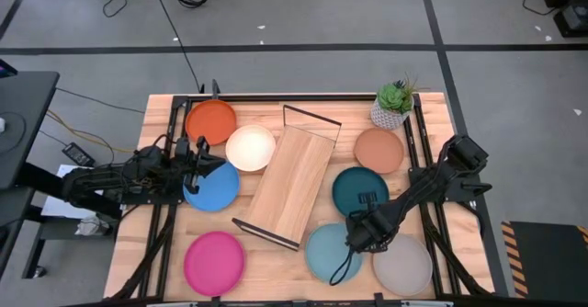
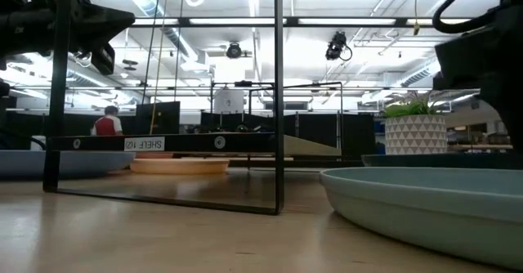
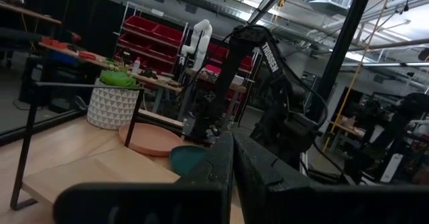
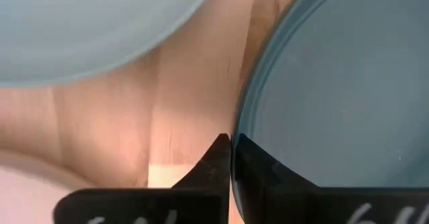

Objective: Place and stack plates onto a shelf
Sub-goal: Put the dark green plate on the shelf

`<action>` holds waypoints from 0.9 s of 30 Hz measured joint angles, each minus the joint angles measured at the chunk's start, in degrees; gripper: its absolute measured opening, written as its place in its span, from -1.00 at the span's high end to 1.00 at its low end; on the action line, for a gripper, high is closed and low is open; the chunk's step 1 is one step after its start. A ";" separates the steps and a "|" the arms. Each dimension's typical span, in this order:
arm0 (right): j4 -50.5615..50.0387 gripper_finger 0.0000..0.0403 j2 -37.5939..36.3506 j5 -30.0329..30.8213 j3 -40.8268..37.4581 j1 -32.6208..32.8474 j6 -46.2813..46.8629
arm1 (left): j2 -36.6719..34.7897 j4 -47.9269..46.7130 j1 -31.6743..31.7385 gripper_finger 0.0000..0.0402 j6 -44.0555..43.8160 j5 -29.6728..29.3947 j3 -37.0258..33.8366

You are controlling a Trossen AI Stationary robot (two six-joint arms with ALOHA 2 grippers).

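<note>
Eight plates lie flat on the slatted tabletop around the shelf, a light-wood board with black wire end frames: orange, cream, blue, pink, terracotta, dark teal, light blue and grey. My left gripper is shut and hovers above the blue plate's far edge. My right gripper is shut and points down between the dark teal plate and the light blue plate. My right gripper's shut fingers come down from above at the near rim of the dark teal plate. They touch it. The plate lies flat on the table.
A potted plant stands at the far right corner, behind the terracotta plate. The shelf lies slantwise in the middle, and its wire frame rises tall in the low view. Bare wood shows between the pink and light blue plates.
</note>
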 joint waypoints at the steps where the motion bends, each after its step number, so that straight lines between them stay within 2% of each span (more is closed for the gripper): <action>1: -0.95 0.94 -0.13 -0.20 0.67 -0.07 0.16 | 0.00 0.03 0.00 0.91 -0.03 0.00 0.00; 7: -8.41 0.92 -0.34 1.22 6.43 -0.12 -0.95 | -0.01 0.28 0.00 0.91 -2.77 0.03 0.00; 13: -14.82 0.93 -0.38 3.63 11.68 -0.13 -2.80 | -0.04 4.33 0.00 0.91 -4.11 1.92 0.00; 17: -19.55 0.93 -0.40 7.65 15.28 -0.12 -3.77 | -0.04 4.36 -0.02 0.91 -4.11 1.86 0.00; 22: -18.40 0.93 -0.42 12.81 17.49 -1.34 -11.81 | -0.04 4.38 -0.02 0.91 -4.14 1.74 0.00; 27: -14.24 0.93 -0.42 14.58 17.59 -5.10 -21.13 | -0.01 4.36 -0.02 0.91 -4.14 1.28 0.00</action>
